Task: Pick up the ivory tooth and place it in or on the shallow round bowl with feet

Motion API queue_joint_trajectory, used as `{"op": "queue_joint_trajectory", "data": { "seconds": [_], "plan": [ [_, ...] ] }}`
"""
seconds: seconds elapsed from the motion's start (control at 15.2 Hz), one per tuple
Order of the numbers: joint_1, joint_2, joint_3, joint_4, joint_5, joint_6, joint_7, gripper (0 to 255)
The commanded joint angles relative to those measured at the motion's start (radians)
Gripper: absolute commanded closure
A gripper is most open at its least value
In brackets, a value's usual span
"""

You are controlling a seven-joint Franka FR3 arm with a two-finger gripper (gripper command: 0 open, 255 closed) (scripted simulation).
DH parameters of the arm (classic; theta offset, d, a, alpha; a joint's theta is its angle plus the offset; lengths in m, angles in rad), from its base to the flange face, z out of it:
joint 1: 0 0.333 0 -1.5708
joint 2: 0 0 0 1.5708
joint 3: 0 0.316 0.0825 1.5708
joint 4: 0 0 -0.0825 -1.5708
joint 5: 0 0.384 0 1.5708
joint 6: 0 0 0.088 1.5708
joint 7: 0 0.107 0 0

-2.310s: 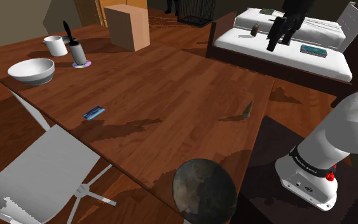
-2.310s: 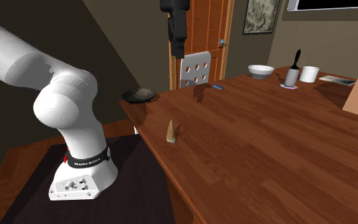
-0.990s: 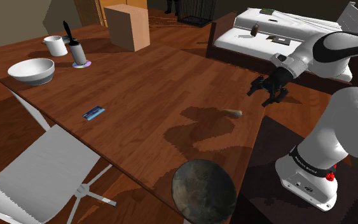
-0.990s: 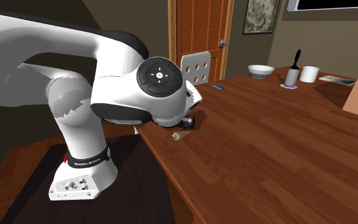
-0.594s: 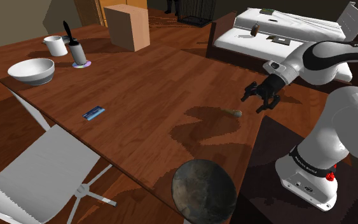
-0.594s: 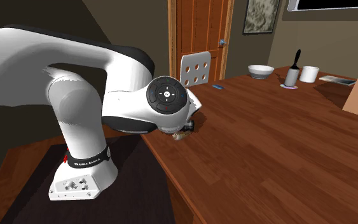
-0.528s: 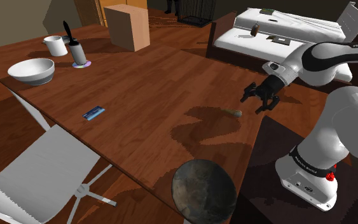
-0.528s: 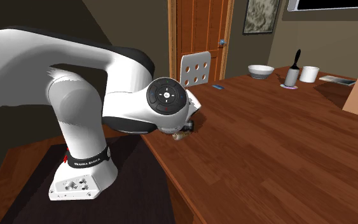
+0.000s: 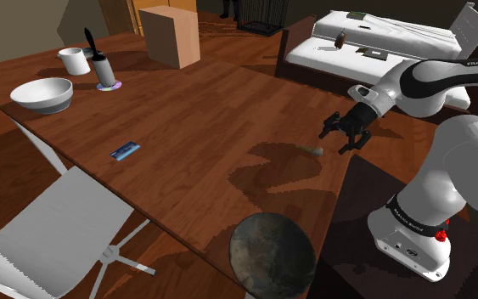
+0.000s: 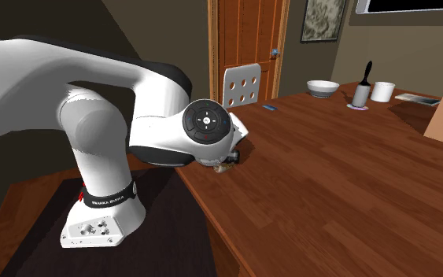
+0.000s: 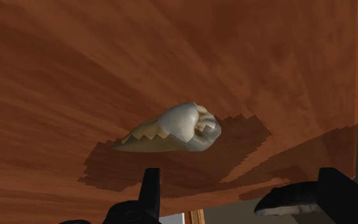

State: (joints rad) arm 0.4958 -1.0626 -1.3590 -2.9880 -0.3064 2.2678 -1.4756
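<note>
The ivory tooth lies on its side on the brown table, close to the edge nearest the stand. In the wrist view the tooth is a pale cone lying just ahead of the fingertips, which do not touch it. My gripper hovers low just beyond the tooth, over the table edge, open with nothing between its fingers. In the second exterior view the arm's wrist covers most of the tooth. A dark shallow round bowl sits by the table's near corner.
On the far end of the table stand a white bowl, a white mug, a lint roller and a cardboard box. A small blue card lies mid-table. A white chair stands beside it.
The tooth stood upright at first and now lies on its side. The arm came down from high up to the table edge, and the gripper has edged closer to the tooth.
</note>
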Motion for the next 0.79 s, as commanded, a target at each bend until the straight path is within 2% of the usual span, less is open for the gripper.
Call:
{"op": "queue_joint_trajectory", "data": {
  "seconds": [0.0,0.59,0.66,0.73],
  "plan": [
    [0.000,0.000,0.000,0.000,0.000,0.000,0.000,255],
    [0.000,0.000,0.000,0.000,0.000,0.000,0.000,255],
    [0.000,0.000,0.000,0.000,0.000,0.000,0.000,0],
    [-0.028,0.067,0.225,-0.050,0.008,0.092,0.266,0]
  ]
}}
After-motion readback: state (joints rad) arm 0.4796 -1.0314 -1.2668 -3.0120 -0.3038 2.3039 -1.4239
